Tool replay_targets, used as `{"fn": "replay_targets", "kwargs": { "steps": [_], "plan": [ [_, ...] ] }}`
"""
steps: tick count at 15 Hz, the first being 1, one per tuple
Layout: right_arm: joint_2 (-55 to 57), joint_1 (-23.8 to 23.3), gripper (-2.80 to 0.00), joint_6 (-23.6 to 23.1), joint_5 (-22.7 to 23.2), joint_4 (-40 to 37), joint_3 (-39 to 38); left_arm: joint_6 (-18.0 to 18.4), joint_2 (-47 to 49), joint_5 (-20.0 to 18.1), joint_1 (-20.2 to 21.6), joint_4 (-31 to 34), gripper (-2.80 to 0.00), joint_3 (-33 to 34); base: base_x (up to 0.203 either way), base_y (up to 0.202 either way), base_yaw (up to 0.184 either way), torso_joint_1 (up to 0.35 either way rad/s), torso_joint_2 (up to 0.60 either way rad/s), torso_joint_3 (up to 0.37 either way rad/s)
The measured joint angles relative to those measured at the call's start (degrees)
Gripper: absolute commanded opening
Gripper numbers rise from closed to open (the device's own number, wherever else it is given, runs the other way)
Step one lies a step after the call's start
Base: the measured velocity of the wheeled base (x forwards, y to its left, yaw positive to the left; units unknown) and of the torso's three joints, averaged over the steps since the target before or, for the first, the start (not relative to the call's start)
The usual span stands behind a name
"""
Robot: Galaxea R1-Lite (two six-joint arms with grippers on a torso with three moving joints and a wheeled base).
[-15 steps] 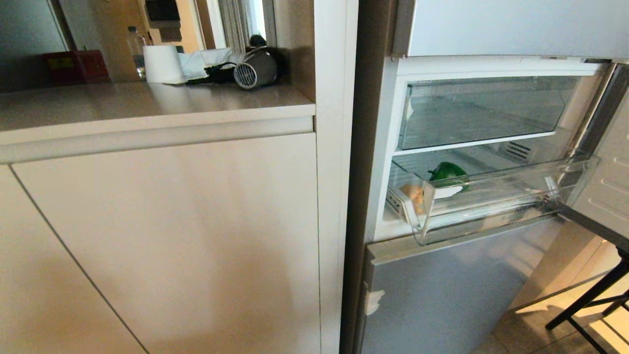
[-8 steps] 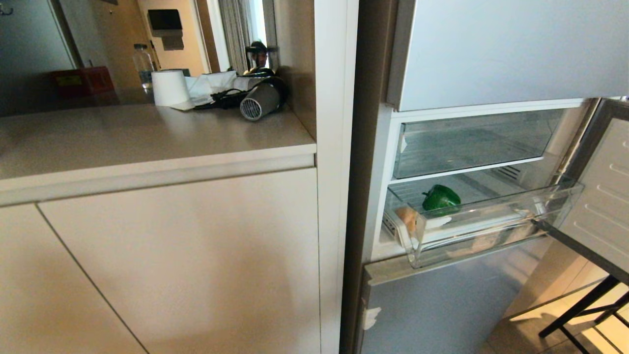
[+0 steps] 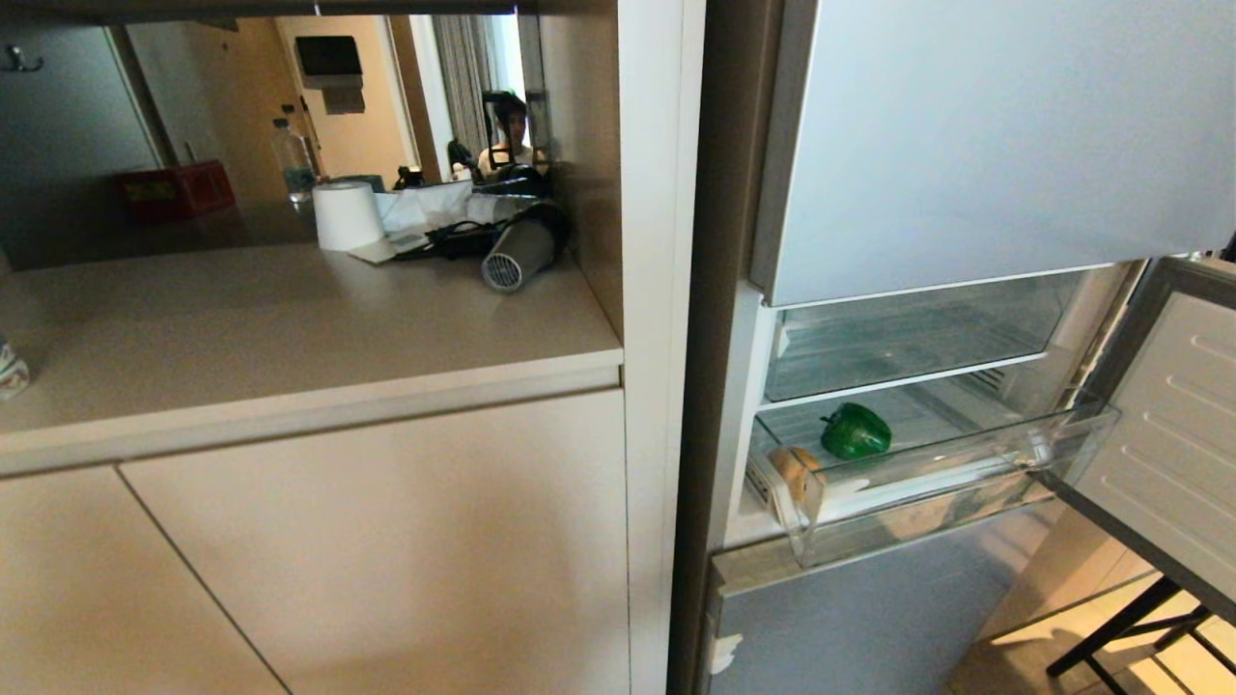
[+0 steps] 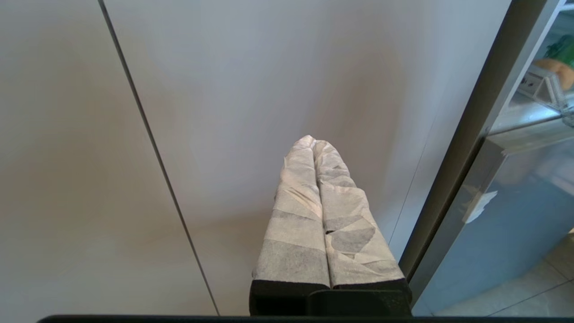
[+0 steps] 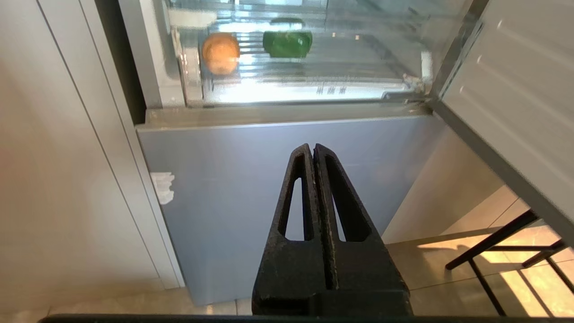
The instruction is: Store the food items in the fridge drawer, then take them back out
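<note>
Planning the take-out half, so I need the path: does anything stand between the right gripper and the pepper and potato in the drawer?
Only the drawer's own clear front wall: the shut right gripper sits low before it, the pepper and potato behind.

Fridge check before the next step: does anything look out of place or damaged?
Nothing spilled. The clear drawer stands pulled out with the pepper and potato inside. The lower fridge door carries a torn white sticker scrap near its edge.
</note>
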State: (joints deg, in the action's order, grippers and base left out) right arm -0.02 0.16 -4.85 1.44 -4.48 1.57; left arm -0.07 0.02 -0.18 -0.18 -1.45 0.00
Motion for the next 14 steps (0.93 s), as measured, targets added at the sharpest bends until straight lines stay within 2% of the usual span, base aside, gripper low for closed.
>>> {"fn": "replay_targets", "kwargs": {
  "steps": [10,14],
  "plan": [
    [0.0,0.0,-2.80,1.8,-0.2,0.0,0.0,0.0,0.0,0.0,0.0,0.0,-2.80,0.0,0.000,0.000,0.000,0.147,-0.34,-0.196],
    [0.0,0.0,-2.80,2.1,-0.2,0.0,0.0,0.0,0.0,0.0,0.0,0.0,-2.80,0.0,0.000,0.000,0.000,0.022,-0.06,-0.027]
  ]
}}
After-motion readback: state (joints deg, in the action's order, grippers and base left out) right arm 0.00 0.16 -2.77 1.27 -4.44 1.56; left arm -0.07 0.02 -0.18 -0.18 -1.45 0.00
